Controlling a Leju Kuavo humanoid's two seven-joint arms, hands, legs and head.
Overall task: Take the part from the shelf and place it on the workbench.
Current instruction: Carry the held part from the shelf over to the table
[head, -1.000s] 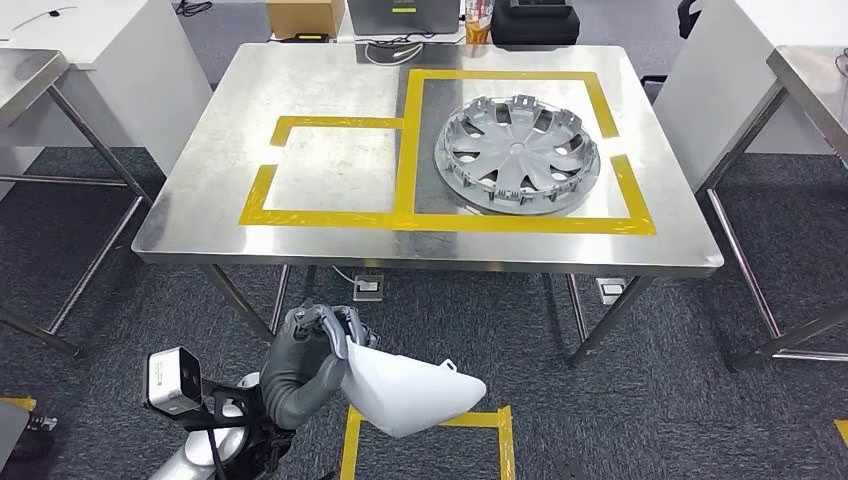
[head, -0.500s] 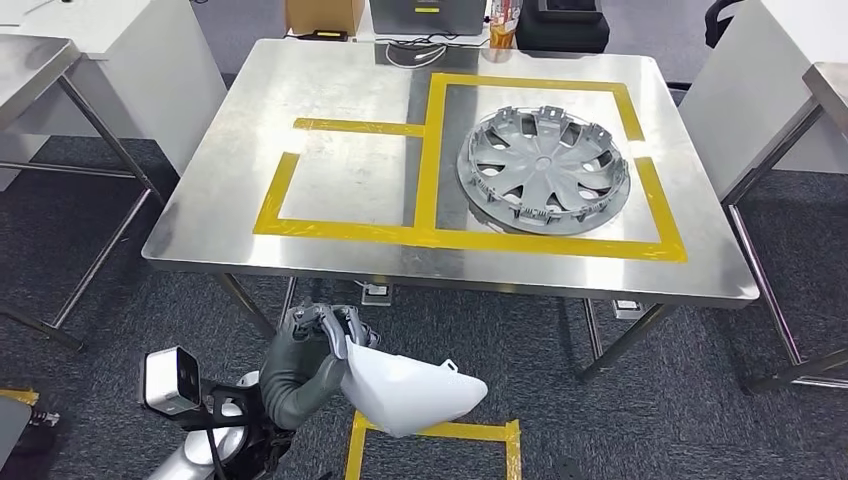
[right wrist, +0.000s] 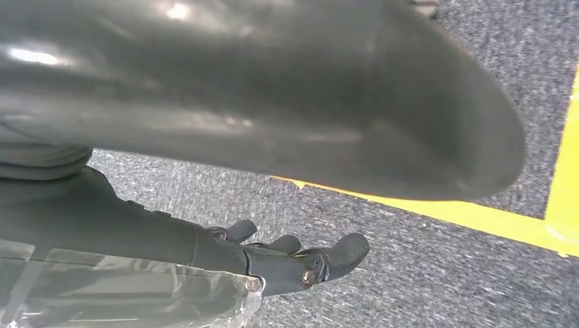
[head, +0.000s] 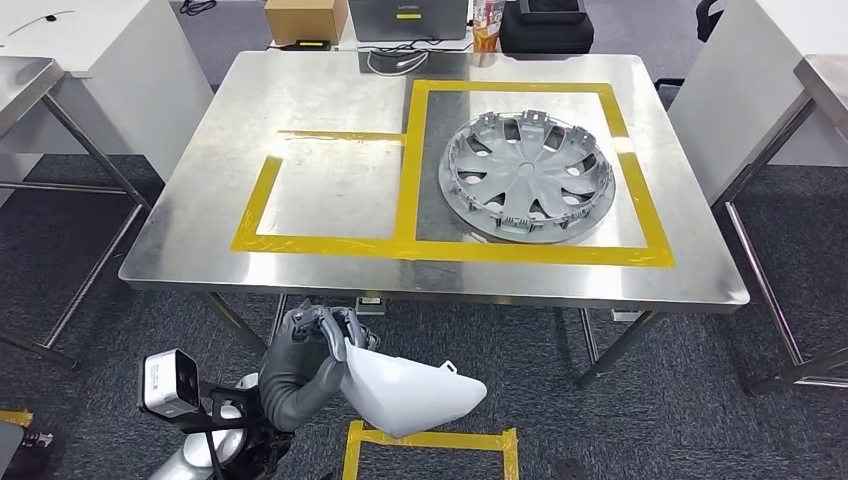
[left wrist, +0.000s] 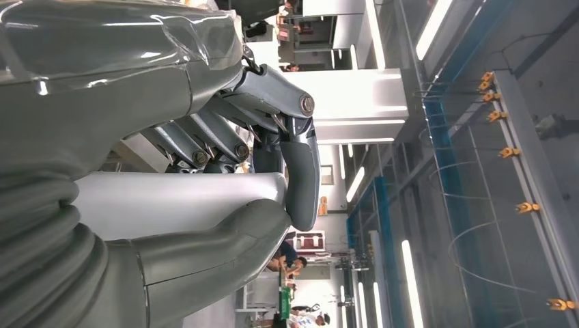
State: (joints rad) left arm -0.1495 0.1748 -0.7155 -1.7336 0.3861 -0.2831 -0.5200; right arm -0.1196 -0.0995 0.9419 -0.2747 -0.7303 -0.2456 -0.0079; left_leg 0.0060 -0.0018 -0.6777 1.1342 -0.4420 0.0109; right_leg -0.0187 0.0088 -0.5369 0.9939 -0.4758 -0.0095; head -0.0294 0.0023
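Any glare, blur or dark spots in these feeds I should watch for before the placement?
Head view: sharp, but ceiling light glares off the steel workbench, washing out part of the yellow tape. Left wrist view: crisp on the left hand gripping the white part, with bright ceiling lights behind. Right wrist view: well lit, but a dark out-of-focus shape looms above the right hand.

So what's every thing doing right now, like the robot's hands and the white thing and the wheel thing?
Left hand: gripping the white part, low in front of the workbench.
White part: held over the floor, not on the workbench.
Right hand: holding nothing, fingers loosely curved above the carpet.
Wheel cover: lying flat inside the larger yellow tape outline.
Workbench: smaller tape outline unoccupied.
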